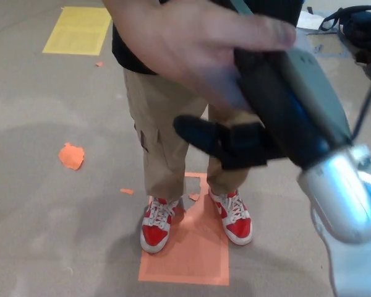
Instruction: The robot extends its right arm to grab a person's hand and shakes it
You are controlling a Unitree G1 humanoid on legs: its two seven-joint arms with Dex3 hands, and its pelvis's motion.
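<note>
A person in a black shirt and tan trousers stands right in front of me. The person's hand (191, 43) fills the upper middle of the head view, blurred by motion. My right hand (253, 117) is black, comes in from the right on a silver forearm (346, 198), and is clasped with that hand, its thick fingers (204, 133) curling under the person's palm. The clasped hands are raised close to the camera. My left hand does not show.
The person's red and white sneakers (157, 226) stand on an orange floor patch (188, 253). A yellow rectangle (77, 30) lies on the grey floor at upper left, an orange scrap (71, 154) at left. A dark bag (358, 25) and cables sit at upper right.
</note>
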